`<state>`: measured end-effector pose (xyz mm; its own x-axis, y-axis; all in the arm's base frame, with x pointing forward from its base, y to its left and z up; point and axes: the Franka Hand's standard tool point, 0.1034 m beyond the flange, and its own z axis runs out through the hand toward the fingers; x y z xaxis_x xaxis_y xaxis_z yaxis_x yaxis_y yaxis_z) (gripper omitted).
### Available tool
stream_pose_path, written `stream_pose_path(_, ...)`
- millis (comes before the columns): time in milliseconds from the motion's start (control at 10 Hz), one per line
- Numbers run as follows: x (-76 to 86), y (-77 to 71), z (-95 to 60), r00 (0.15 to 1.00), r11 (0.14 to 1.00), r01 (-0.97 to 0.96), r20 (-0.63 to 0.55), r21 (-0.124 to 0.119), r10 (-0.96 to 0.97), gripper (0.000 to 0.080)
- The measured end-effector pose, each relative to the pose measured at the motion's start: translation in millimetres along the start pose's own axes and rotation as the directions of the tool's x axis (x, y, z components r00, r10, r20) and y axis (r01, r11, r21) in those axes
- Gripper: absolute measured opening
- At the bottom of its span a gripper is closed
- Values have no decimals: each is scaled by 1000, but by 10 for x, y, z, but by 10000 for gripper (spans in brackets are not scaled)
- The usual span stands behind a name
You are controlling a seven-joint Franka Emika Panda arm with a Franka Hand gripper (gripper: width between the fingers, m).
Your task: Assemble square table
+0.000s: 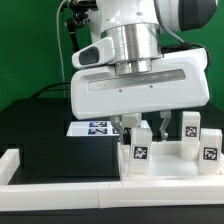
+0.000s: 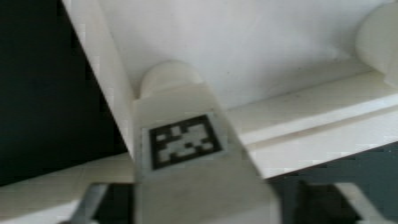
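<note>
The square table slab lies flat at the exterior view's right, and it also fills the background of the wrist view. Several short white tagged leg posts stand upright on it: one at the front, one behind and one at the far right. My gripper hangs straight above the front leg. In the wrist view that leg runs between my fingers, with dark gaps on both sides. The gripper is open around the leg's top.
The marker board lies on the black table behind the slab. A long low white border wall runs along the front and up the exterior view's left side. A green backdrop stands behind.
</note>
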<state>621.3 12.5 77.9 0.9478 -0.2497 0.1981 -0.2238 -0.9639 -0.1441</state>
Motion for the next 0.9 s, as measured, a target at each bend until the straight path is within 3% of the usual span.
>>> stream_pose_path(100,2,13,1,993,993,-114,0,1,114,311)
stream_pose_path(400,10,53,1,952,952,-306,-2,-2,306,311)
stream_pose_path(500,-22,69,14,851,851,-525,18,-6,525,311)
stream_pose_path(700,-79,8,33,581,589,-806,106,-68,807,301)
stream_pose_path(800,-25,27,43,466,475,-878,126,-53,876,298)
stream_pose_path(900,-26,27,45,407,416,-908,129,-56,904,298)
